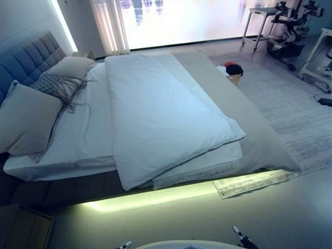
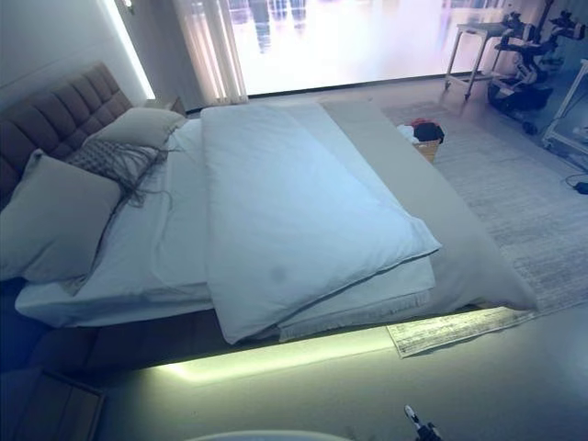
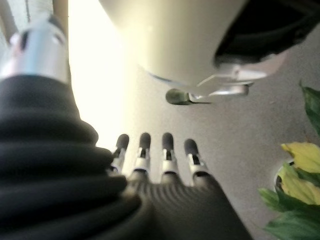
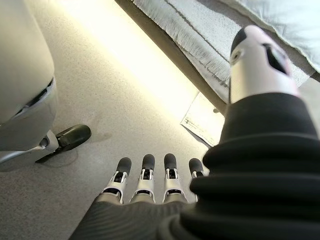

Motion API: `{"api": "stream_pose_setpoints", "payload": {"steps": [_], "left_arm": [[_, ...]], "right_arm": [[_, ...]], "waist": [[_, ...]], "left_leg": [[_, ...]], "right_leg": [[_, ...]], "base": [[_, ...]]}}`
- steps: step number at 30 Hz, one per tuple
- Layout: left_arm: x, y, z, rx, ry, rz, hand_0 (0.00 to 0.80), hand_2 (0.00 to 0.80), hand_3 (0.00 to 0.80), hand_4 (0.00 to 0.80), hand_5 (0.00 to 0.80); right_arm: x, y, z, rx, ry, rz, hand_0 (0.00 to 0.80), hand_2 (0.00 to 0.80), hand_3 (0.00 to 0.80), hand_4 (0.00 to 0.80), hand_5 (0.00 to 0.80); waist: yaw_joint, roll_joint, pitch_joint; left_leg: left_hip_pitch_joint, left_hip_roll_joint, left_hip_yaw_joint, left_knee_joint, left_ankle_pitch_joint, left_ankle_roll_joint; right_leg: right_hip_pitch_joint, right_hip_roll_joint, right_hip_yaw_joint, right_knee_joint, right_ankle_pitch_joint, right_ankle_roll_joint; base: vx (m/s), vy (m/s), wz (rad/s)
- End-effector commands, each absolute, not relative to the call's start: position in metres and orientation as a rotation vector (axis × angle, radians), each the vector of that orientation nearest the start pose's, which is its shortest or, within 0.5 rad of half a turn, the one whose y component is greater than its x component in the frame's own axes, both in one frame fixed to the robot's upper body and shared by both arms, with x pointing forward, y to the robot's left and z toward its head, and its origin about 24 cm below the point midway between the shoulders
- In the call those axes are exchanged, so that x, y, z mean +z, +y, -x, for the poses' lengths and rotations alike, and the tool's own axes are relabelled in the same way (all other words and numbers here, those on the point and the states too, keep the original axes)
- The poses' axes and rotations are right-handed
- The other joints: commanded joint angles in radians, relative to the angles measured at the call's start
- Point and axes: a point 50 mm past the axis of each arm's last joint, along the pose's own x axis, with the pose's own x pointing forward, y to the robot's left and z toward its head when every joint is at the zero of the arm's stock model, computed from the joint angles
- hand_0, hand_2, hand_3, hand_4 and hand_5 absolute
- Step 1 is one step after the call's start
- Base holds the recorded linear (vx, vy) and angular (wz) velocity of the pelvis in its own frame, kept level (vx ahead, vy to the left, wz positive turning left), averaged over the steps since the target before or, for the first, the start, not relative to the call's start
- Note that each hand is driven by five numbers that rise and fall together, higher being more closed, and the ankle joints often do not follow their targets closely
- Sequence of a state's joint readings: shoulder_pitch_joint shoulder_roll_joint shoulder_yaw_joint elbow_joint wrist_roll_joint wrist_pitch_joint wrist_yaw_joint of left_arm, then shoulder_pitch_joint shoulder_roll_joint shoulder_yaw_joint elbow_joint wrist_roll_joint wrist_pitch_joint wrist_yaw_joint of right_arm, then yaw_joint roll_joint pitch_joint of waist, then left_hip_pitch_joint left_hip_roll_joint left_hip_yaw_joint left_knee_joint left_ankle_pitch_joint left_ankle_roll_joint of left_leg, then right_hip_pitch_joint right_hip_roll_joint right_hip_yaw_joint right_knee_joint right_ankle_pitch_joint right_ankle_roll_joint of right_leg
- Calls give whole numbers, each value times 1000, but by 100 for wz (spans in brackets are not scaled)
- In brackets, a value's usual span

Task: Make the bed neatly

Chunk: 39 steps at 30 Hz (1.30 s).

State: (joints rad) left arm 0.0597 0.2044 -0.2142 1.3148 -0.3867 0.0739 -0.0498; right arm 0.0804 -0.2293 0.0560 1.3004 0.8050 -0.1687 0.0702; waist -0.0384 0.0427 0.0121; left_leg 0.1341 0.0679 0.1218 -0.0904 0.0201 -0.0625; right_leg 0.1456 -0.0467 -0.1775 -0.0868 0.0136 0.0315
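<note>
Duvet (image 1: 161, 116) lies folded on bed (image 1: 78, 140), well beyond both seemingly relaxed, empty hands (image 4: 145, 187).

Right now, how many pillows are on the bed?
2 plain pillows by the headboard: the near pillow and the far pillow. A fringed cushion lies between them. More may be hidden.

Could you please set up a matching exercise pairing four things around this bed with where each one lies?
Things:
1. duvet
2. pillows
3. basket
4. plant

Places:
A. against the headboard
B. on the floor beyond the foot of the bed
C. folded along the middle of the mattress
D. on the floor beside the left hand

Pairs: 1-C, 2-A, 3-B, 4-D
</note>
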Motion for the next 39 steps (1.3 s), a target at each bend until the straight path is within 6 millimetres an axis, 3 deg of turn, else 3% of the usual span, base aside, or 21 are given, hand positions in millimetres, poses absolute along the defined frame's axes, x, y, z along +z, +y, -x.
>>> {"api": "stream_pose_setpoints", "payload": {"steps": [1,6,9,11,13,15,17,20,22,23,24,25,30,34,39], "left_arm": [[-171,221,-64,196,1389,40,0,0,0,0,0],[-173,219,-58,167,1420,22,0,0,0,0,0],[-174,213,-58,268,1392,156,0,0,0,0,0],[-174,214,-59,348,1368,226,0,0,0,0,0],[-173,214,-62,360,1344,228,0,0,0,0,0],[-172,215,-67,381,1317,253,0,0,0,0,0],[-172,216,-66,405,1317,282,0,0,0,0,0],[-174,219,-50,448,1343,312,0,0,0,0,0],[-174,221,-41,473,1360,315,0,0,0,0,0],[-174,222,-38,478,1365,314,0,0,0,0,0],[-174,224,-36,490,1367,320,0,0,0,0,0],[-174,226,-35,493,1362,323,0,0,0,0,0],[-171,235,-45,478,1332,287,0,0,0,0,0],[-168,239,-62,420,1317,224,0,0,0,0,0],[-168,235,-67,392,1324,198,0,0,0,0,0]], "right_arm": [[-161,-236,-90,-517,1037,-419,0,0,0,0,0],[-166,-229,-81,-452,1155,-360,0,0,0,0,0],[-169,-223,-74,-443,1206,-368,0,0,0,0,0],[-170,-220,-71,-416,1244,-354,0,0,0,0,0],[-171,-218,-68,-377,1283,-343,0,0,0,0,0],[-171,-222,-65,-337,1319,-290,0,0,0,0,0],[-169,-229,-65,-331,1319,-270,0,0,0,0,0],[-166,-242,-67,-377,1272,-275,0,0,0,0,0],[-164,-248,-69,-414,1237,-295,0,0,0,0,0],[-163,-250,-70,-427,1219,-302,0,0,0,0,0],[-163,-251,-69,-436,1209,-312,0,0,0,0,0],[-163,-251,-67,-443,1210,-315,0,0,0,0,0],[-167,-240,-53,-355,1272,-288,0,0,0,0,0],[-170,-225,-61,-296,1270,-313,0,0,0,0,0],[-170,-217,-71,-270,1248,-342,0,0,0,0,0]], "waist": [[12,-43,16],[10,-47,13],[13,-51,21],[12,-72,33],[18,-94,53],[36,-91,102],[47,-69,133],[81,-30,143],[102,-35,144],[106,-35,144],[97,-41,135],[93,-40,127],[101,-52,69],[111,-67,39],[119,-81,29]], "left_leg": [[21,-6,15,3,-53,27],[26,3,18,3,-46,27],[31,6,11,17,-47,28],[-8,23,28,145,-64,20],[-121,37,38,359,-29,11],[-283,43,16,540,87,-20],[-326,36,12,473,135,-42],[-327,48,11,61,219,-49],[-351,37,-26,8,231,-50],[-354,41,-26,14,232,-51],[-340,52,40,15,164,-35],[-328,57,63,23,159,-34],[-274,47,59,72,116,-4],[-257,31,41,82,84,21],[-294,32,43,148,60,28]], "right_leg": [[-10,-20,46,0,0,45],[-8,-9,54,3,-5,37],[-4,-3,57,16,-14,30],[-17,-7,66,51,-27,9],[-27,-12,51,85,-33,-17],[-24,0,43,122,-47,-47],[-3,10,52,130,-61,-39],[62,33,85,100,-89,-11],[104,31,108,94,-119,-5],[118,30,115,92,-134,-5],[126,7,108,100,-148,4],[136,-5,102,107,-159,12],[179,-71,62,130,-184,46],[172,-110,35,138,-167,71],[164,-136,41,138,-156,87]], "base": [[40,-56,-4],[63,-69,-2],[69,-88,-2],[59,-126,-2],[14,-144,9],[30,-45,19],[182,142,5],[346,212,-4],[270,149,1],[245,210,-20],[249,232,-49],[292,256,-61],[329,185,-35],[207,111,-1],[94,46,0]]}}
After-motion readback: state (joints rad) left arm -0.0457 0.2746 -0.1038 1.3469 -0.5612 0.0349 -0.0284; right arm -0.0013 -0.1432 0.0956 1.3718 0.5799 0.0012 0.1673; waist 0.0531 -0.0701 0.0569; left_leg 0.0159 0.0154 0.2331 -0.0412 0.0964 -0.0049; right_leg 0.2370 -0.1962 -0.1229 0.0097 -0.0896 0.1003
